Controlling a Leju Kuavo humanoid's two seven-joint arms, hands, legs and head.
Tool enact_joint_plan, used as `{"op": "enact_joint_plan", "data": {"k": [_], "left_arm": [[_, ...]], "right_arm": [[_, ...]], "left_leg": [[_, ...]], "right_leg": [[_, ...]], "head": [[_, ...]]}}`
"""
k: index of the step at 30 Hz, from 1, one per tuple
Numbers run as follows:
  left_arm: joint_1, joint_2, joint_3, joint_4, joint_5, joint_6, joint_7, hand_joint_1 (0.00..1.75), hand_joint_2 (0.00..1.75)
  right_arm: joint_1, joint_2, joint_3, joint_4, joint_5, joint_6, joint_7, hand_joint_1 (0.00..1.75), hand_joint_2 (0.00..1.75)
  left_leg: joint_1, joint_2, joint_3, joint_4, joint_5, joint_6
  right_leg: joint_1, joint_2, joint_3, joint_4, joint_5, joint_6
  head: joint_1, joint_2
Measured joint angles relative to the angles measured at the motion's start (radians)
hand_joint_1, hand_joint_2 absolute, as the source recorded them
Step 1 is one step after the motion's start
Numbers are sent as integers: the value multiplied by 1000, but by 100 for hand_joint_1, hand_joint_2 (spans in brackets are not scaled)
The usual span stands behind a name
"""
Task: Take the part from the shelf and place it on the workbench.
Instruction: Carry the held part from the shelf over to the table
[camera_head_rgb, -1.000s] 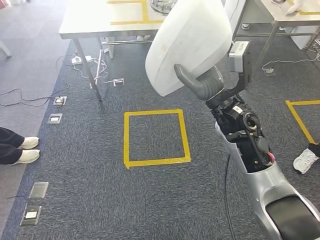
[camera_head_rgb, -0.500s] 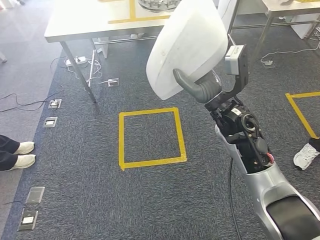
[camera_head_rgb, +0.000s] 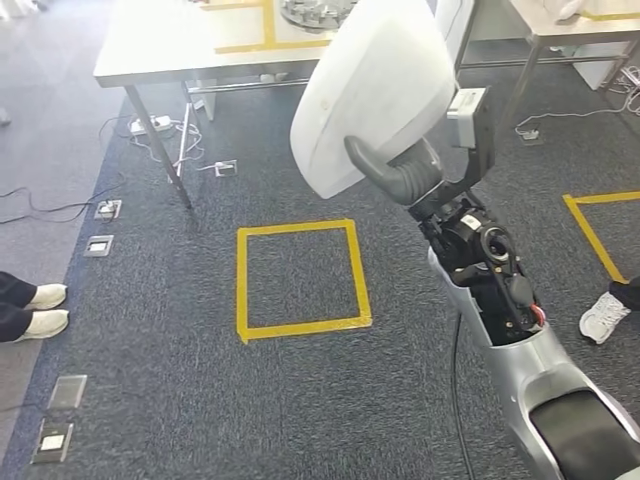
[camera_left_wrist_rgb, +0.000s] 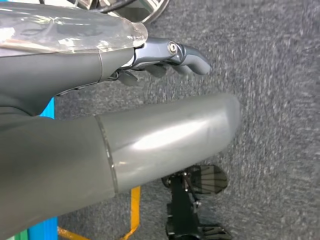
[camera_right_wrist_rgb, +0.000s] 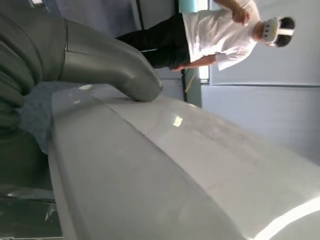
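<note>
Holding the part (camera_head_rgb: 375, 92) in my right hand (camera_head_rgb: 400, 175): big white curved shell, raised above the carpet, thumb lying across its near face, the other fingers hidden behind it, so fingers clamped on the part. In the right wrist view the thumb (camera_right_wrist_rgb: 113, 65) presses flat on the shell's pale surface (camera_right_wrist_rgb: 196, 170).

Left hand (camera_left_wrist_rgb: 162, 100) hangs over the carpet, holding nothing; thumb and the darker fingers (camera_left_wrist_rgb: 181, 52) are stretched out straight with a gap between them, so fingers apart.

Below the right fingers, on the grey carpet (camera_head_rgb: 189, 400), sits a yellow tape square (camera_head_rgb: 302, 278). Further right of them is a second yellow tape outline (camera_head_rgb: 596, 235), and a white shoe (camera_head_rgb: 601, 318) beside it. Off to the left of the fingers, a person's feet in white shoes (camera_head_rgb: 38, 310) at the frame edge, plus floor sockets (camera_head_rgb: 98, 245) and loose cables (camera_head_rgb: 53, 205).

Beyond the fingers stands the table (camera_head_rgb: 189, 45), white top with yellow tape lines, a round metal piece (camera_head_rgb: 313, 12) on it partly hidden behind the part. Part is not yet over the table. Right wrist view also catches a person in a white shirt (camera_right_wrist_rgb: 219, 35) past the part.
</note>
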Motion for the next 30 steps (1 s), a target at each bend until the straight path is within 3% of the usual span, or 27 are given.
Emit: {"op": "enact_joint_plan", "data": {"k": [2, 3, 4, 5, 7, 8, 10, 11, 14, 16, 18, 19, 20, 22, 24, 25, 28, 30], "left_arm": [[-1, -1, 0, 0, -2, -1, 0, 0, 0], [0, -2, 0, 0, -3, -2, 0, 0, 0], [0, -3, 0, 0, -3, -3, 0, 0, 0], [1, -5, 0, 0, -4, -4, 1, 0, 0], [3, -7, 0, 0, -4, -4, 1, 0, 0], [2, -6, 0, 0, -5, -4, 1, 0, 0], [0, -3, 0, -1, -6, -3, 2, 0, 0], [-1, -1, 0, -1, -6, -3, 2, 0, 0], [-1, 1, 0, -1, -6, -3, 4, 0, 0], [-5, -1, 0, -1, -6, -3, 4, 0, 0], [-5, -1, 0, -1, -6, -3, 4, 0, 0], [-4, -1, 0, -1, -6, -3, 4, 0, 0], [-2, -1, 0, -1, -6, -3, 4, 0, 0], [-1, -1, 0, -1, -6, -3, 4, 0, 0], [-2, 1, 0, -1, -6, -2, 4, 0, 0], [-2, 2, 0, -1, -6, -2, 4, 0, 0], [-1, 3, 0, -1, -5, -1, 4, 0, 0], [-1, 2, 0, -1, -5, -1, 4, 0, 0]], "right_arm": [[-2, -1, 1, 0, 0, 1, 1, 175, 175], [1, -1, 1, 0, 0, 1, 2, 175, 175], [6, -1, 1, 0, 0, 1, 2, 175, 175], [8, -2, 1, 1, 0, 1, 3, 175, 175], [9, -2, 1, 1, 0, 1, 2, 175, 175], [7, -2, 2, 1, 0, 3, 2, 175, 175], [8, -2, 2, 2, 0, 5, 1, 175, 175], [9, -2, 2, 3, 0, 5, 1, 175, 175], [8, -3, 1, 4, 0, 5, -1, 175, 175], [4, -4, 1, 4, 0, 7, -2, 175, 175], [3, -4, 3, 4, 0, 8, -3, 175, 175], [3, -4, 4, 5, 0, 8, -3, 175, 175], [4, -4, 4, 6, 0, 8, -3, 175, 175], [3, -4, 4, 6, 0, 9, -4, 175, 175], [1, -4, 5, 7, 0, 9, -5, 175, 175], [0, -4, 5, 7, 0, 9, -6, 175, 175], [-4, -4, 4, 7, 0, 9, -6, 175, 175], [-10, -4, 4, 7, 0, 9, -7, 175, 175]], "left_leg": [[3, 4, 12, -10, -1, 2], [4, 5, 14, -9, -4, -1], [7, 5, 17, -6, -8, -4], [12, 3, 19, -1, -14, -10], [23, -1, 23, 20, -34, -30], [26, -3, 20, 37, -46, -41], [24, -7, 7, 64, -59, -59], [22, -8, 0, 70, -59, -63], [23, -5, -18, 100, -71, -67], [18, -2, -84, 219, -115, -61], [7, -2, -184, 374, -155, -51], [1, -2, -220, 414, -151, -44], [-6, -2, -237, 412, -126, -33], [-21, -3, -212, 298, -35, -6], [-35, -3, -164, 175, 18, 14], [-40, -3, -149, 141, 22, 18], [-41, -3, -132, 115, 10, 17], [-36, -3, -113, 99, 8, 22]], "right_leg": [[-3, -2, -64, 130, -54, 6], [-5, -2, -95, 187, -71, 10], [-9, -2, -112, 212, -69, 17], [-14, -3, -110, 198, -47, 23], [-26, -5, -59, 82, 23, 42], [-29, -4, -30, 26, 41, 48], [-29, 0, -8, -14, 36, 38], [-27, 2, -11, -10, 30, 25], [-25, 5, -14, -1, 22, -1], [-22, 4, -4, -5, 16, -13], [-13, 3, 4, -8, 9, -22], [-9, 3, 9, -8, 5, -27], [-4, 3, 15, -8, 1, -31], [4, 5, 29, -9, -10, -36], [11, 8, 38, -11, -19, -32], [13, 9, 40, -13, -22, -29], [11, 9, 46, -23, -29, -14], [12, 4, 34, 15, -54, -5]], "head": [[11, 0], [14, 0], [16, 0], [18, 0], [26, 0], [34, 0], [39, 0], [36, 0], [16, 0], [2, 0], [-8, 0], [-11, 0], [-12, 0], [-14, 0], [-14, 0], [-14, 0], [-13, 0], [-6, 0]]}}
